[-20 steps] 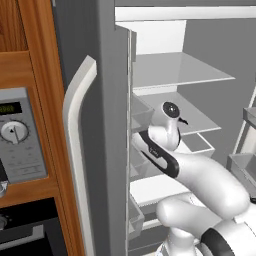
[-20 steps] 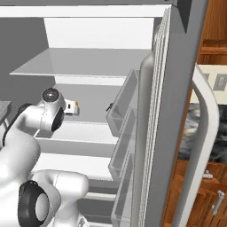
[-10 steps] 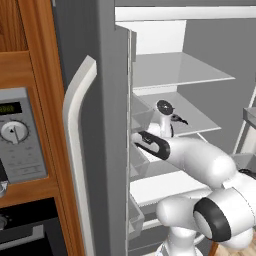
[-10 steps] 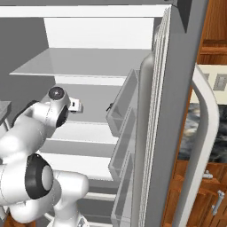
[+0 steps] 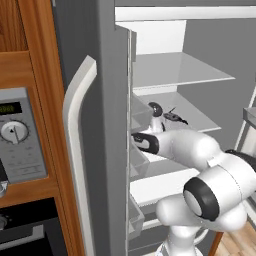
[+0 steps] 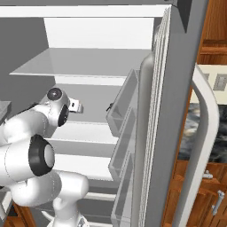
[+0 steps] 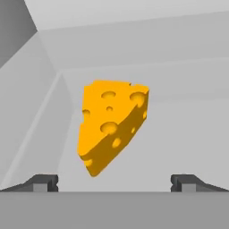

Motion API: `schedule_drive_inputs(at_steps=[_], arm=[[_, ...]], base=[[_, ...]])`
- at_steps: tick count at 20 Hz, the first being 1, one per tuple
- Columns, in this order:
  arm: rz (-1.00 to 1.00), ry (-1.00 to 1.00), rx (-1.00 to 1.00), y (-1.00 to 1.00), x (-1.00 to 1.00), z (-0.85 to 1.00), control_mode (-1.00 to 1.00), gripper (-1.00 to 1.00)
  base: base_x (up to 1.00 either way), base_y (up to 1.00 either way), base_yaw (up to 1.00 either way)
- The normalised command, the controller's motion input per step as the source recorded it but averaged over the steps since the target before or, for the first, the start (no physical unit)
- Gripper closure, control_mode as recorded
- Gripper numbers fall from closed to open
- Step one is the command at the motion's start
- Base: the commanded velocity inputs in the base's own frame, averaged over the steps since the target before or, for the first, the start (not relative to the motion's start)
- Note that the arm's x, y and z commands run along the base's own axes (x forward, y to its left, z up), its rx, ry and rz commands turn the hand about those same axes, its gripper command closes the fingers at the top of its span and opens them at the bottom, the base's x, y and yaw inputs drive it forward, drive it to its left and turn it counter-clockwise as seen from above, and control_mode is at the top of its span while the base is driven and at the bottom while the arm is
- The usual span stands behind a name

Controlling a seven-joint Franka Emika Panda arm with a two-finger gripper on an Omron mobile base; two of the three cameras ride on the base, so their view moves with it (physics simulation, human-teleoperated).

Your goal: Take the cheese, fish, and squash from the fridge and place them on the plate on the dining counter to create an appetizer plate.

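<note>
Now the gripper stands wide and empty inside the fridge, fingertips set well apart and touching nothing. Straight ahead, between them but not yet reached, sits the cheese on a white shelf — the first pick, I judge. Next: ease forward, straddle the wedge, then close.

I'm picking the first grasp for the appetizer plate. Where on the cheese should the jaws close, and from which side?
Probably grip the cheese across its two flat, holed faces near the thick upper end, coming straight in as the hand view looks. The wedge lies on a fridge shelf, tapering toward the gripper, and sits between the open jaws, so the parallel flat faces should give the surest hold.
</note>
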Motion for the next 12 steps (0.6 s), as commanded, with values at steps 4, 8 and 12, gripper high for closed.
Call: schedule_drive_inputs(at_steps=[4, 8, 12], arm=[[-0.09, 0.02, 0.0, 0.1, 0.37, -0.01, -1.0, -1.0], [-0.09, 0.0, 0.0, 0.01, 0.32, -0.15, -1.0, -1.0], [-0.08, 0.01, 0.0, 0.0, 0.35, -0.26, -1.0, -1.0]], base=[[0.0, 0.0, 0.0], [0.0, 0.0, 0.0], [0.0, 0.0, 0.0]])
